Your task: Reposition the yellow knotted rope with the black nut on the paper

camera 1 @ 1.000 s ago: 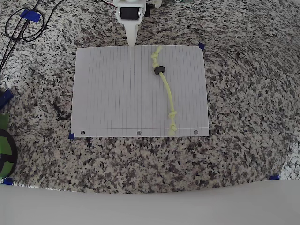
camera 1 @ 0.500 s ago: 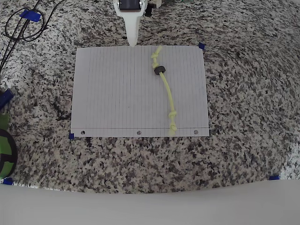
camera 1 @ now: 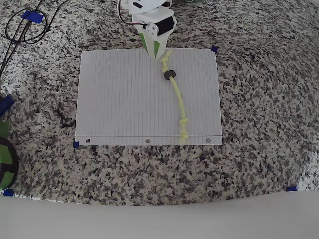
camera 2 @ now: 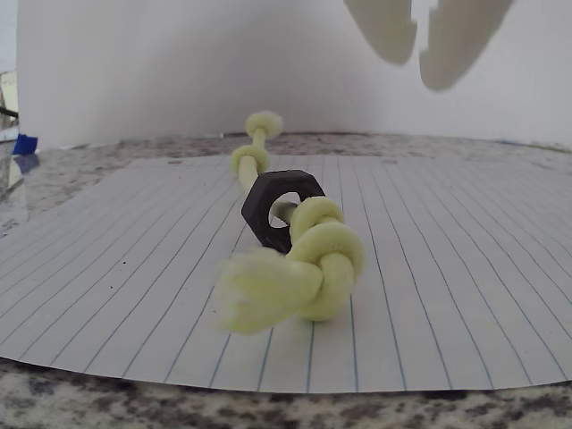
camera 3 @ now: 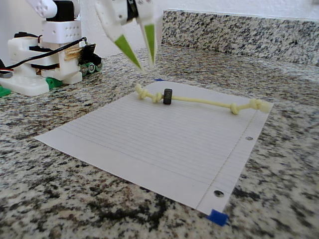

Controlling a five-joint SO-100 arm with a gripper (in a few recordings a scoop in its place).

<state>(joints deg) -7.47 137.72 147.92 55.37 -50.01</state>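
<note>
One camera looked straight down on the desk (camera 1: 259, 99); another stood low at its side; the wrist camera sat close. All shared the paper (camera 1: 124, 99).

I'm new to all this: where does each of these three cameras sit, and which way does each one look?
Overhead view: above the table, looking straight down on the paper; the gripper reaches in from the top edge.
Wrist view: on the arm, low, looking along the yellow knotted rope; fingertips at the top.
Fixed view: low beside the table, looking across the paper; gripper open above the rope, arm base behind.
All three share the rope and the black nut.
</note>
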